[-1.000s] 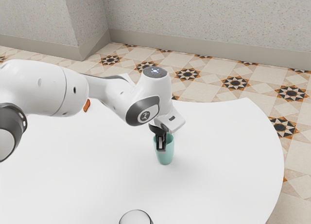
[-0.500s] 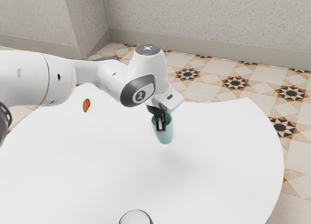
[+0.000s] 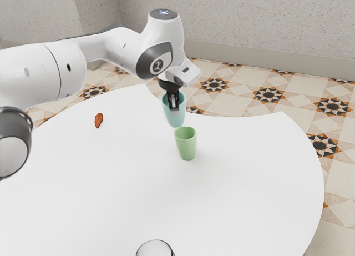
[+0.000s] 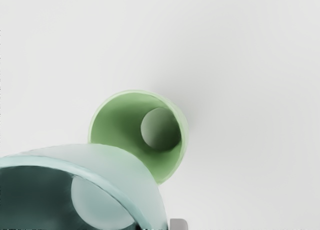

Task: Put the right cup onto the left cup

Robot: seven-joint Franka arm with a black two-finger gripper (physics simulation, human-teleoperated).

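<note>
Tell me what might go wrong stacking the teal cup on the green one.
The teal cup hangs off-centre from the green cup; lowered like this, it might catch the rim and tip it. The gripper holds the teal cup near its rim, so a bump lower down might tilt it.

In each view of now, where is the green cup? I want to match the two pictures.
Exterior view: the green cup stands on the table, near the picture's middle, just below the teal cup.
Wrist view: it is near the middle, mouth visible, partly covered by the teal cup.
Shared landmark: the teal cup, held by the gripper.
</note>
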